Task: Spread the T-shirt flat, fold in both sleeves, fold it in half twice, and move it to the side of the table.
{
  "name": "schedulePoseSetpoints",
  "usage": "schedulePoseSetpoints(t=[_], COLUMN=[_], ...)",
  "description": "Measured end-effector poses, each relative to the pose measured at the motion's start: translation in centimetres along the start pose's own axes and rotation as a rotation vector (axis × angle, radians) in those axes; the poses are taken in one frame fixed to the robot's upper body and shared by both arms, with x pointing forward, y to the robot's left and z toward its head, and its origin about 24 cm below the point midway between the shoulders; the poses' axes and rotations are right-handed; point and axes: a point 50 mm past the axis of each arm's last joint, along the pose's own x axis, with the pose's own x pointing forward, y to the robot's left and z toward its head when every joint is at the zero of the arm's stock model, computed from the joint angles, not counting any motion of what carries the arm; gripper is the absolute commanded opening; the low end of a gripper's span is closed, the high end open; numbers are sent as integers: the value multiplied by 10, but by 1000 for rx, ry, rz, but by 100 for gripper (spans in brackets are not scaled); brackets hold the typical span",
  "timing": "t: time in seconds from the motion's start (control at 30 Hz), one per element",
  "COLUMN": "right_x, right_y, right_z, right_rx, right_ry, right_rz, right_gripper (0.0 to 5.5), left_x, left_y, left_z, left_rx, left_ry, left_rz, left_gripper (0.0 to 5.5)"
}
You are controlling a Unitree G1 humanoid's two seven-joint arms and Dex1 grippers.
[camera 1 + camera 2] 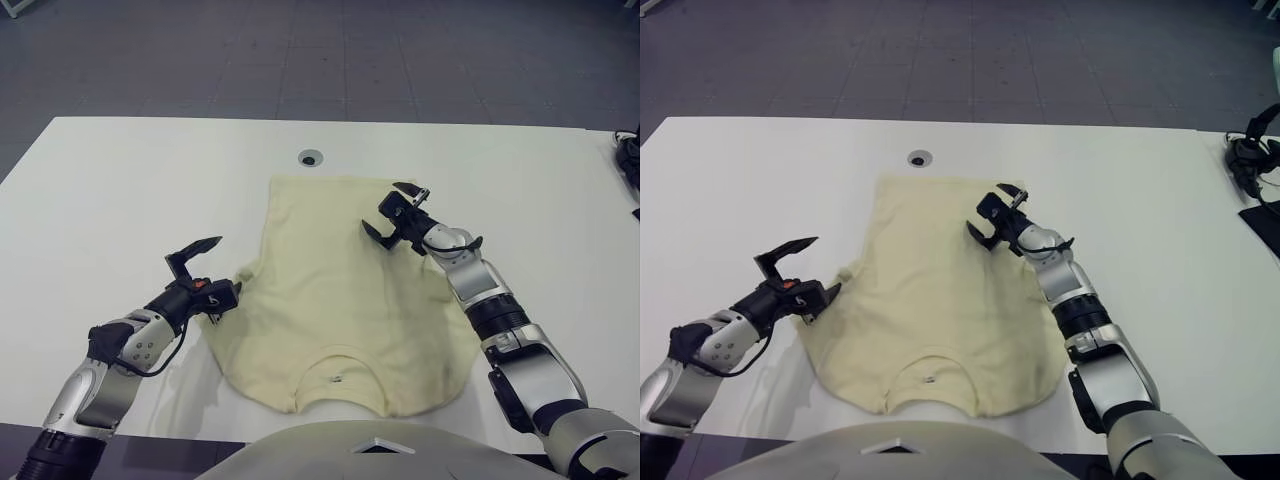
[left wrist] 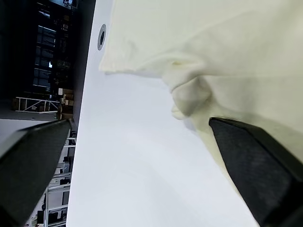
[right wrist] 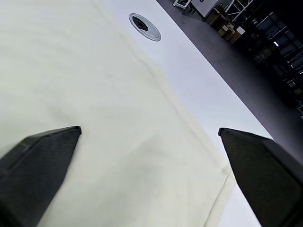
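A cream T-shirt (image 1: 340,290) lies on the white table (image 1: 120,190), its collar (image 1: 338,375) toward me and its hem at the far side. Its left sleeve (image 2: 189,94) is bunched at the shirt's left edge. My left gripper (image 1: 228,265) is open just left of that sleeve, fingers either side of bare table beside it. My right gripper (image 1: 381,207) is open low over the shirt's far right part, with cloth (image 3: 118,109) below its fingers and nothing between them.
A round cable grommet (image 1: 311,157) sits in the table just beyond the hem. Black cables (image 1: 1250,155) lie at the table's far right edge. Bare tabletop stretches to the left and right of the shirt.
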Motion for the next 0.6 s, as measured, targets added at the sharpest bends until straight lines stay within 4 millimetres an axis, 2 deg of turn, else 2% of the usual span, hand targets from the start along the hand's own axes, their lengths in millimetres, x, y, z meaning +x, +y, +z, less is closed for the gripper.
schedulePoseSetpoints(t=[0.43, 0.6], right_x=[-11, -20], right_y=[-10, -24], right_z=[-7, 13], right_rx=[16, 60], right_ry=[-16, -127], right_rz=[-67, -106], right_gripper=[538, 538], left_x=[-4, -7], left_y=[2, 3], left_z=[1, 3], left_rx=[9, 7], left_ry=[27, 35], left_rz=[18, 14], left_gripper=[540, 540])
